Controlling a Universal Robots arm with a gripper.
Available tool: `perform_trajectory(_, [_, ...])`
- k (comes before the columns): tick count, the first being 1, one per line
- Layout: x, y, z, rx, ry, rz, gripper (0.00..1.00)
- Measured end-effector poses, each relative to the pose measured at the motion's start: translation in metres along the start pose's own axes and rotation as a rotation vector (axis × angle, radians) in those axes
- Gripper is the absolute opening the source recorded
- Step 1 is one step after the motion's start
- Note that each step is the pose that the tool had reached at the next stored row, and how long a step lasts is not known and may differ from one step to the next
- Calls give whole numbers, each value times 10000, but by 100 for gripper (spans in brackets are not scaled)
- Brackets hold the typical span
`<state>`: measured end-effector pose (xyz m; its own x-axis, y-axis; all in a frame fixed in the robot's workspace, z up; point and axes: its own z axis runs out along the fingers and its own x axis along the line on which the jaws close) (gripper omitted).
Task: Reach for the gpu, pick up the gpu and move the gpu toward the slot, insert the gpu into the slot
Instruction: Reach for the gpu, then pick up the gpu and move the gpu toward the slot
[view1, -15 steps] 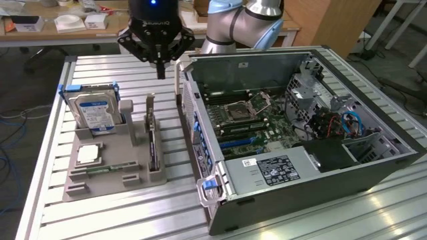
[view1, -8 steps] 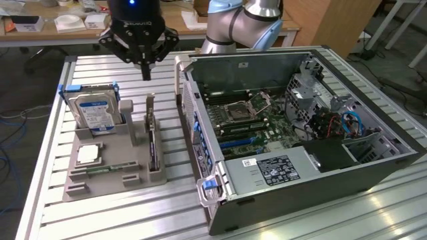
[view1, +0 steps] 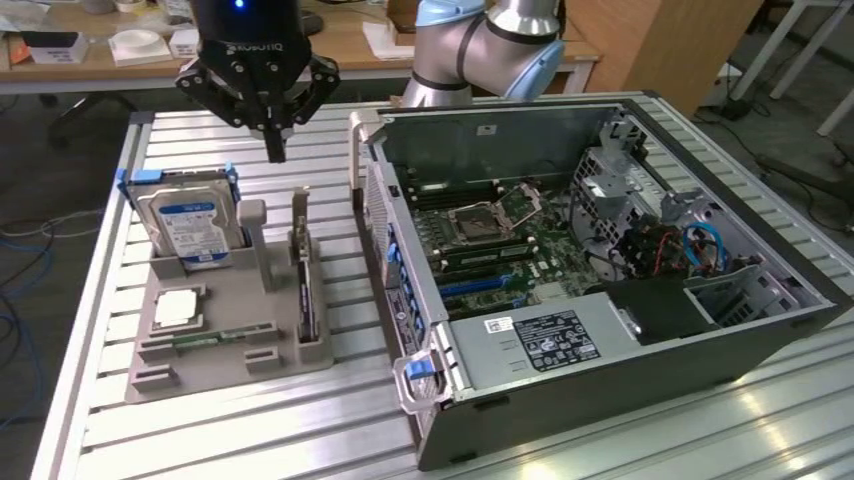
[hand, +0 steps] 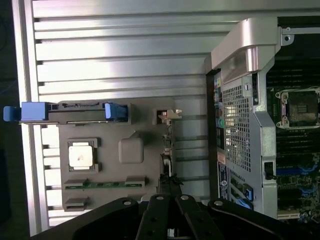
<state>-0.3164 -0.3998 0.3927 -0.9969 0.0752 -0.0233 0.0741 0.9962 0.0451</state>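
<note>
Above the right side of the grey holder tray (view1: 227, 352), on the slatted table's (view1: 94, 330) side toward the exterior view's left, your gripper (view1: 276, 150) hangs with its fingers pressed together and nothing between them. The gpu (view1: 306, 270) stands on its long edge in the tray, just beside the hard drive (view1: 187, 225) and near the open computer case (view1: 467, 135). In the wrist view it shows edge-on (hand: 166, 150), just past the gripper (hand: 169, 200). You are in the reach step, as I judge it: the card is untouched and the blue slot (view1: 470, 286) in the case sits bare. Taking hold calls for parted fingers, lined up to straddle the card's thin top edge.
</note>
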Motion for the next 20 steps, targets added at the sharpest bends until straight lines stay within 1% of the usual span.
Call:
perform_trajectory(11, [0,0,0,0,0,1,10])
perform_trajectory(12, [0,0,0,0,0,1,11])
perform_trajectory(14, [0,0,0,0,0,1,23])
perform_trajectory(15, [0,0,0,0,0,1,23])
perform_trajectory(16, [0,0,0,0,0,0,29])
perform_trajectory(17, [0,0,0,0,0,0,29])
perform_trajectory(18, [0,0,0,0,0,0,35])
perform_trajectory(19, [0,0,0,0,0,0,35])
perform_trajectory(20, [0,0,0,0,0,0,42])
